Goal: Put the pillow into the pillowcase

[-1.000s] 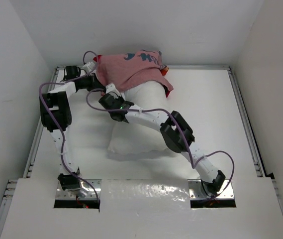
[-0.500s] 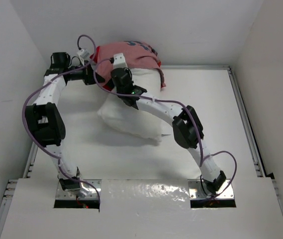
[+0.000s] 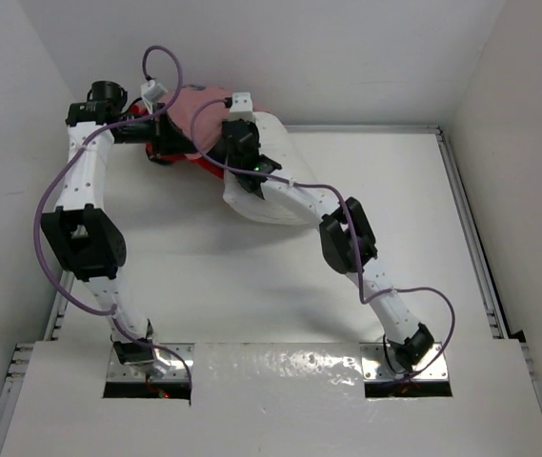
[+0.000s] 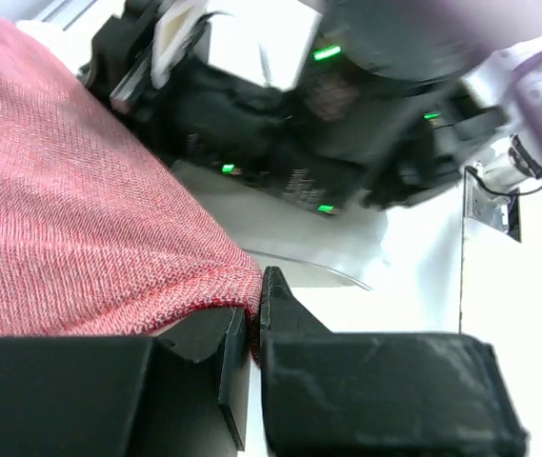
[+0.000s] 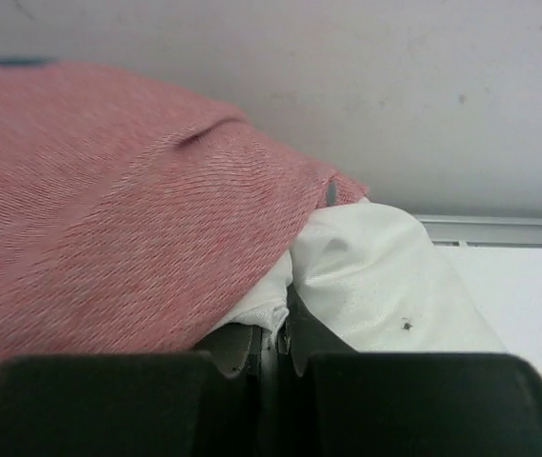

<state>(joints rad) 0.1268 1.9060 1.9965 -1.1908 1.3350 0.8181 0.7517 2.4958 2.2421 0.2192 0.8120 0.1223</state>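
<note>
the left end effector (image 4: pixel 254 328) pinches the pillowcase's (image 4: pixel 70 228) red edge, right arm's (image 4: pixel 347 114) dark housings close behind.

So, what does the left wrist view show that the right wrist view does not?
Only the left wrist view: the left pincer shut on the pillowcase edge, with the right arm's black wrist and its green lights close behind. Only the right wrist view: the right pincer shut on a fold of the white pillow, where it comes out from under the pillowcase, and the pale wall behind. Both: the pink weave of the pillowcase filling the left side, and a pincer closed on cloth.
</note>
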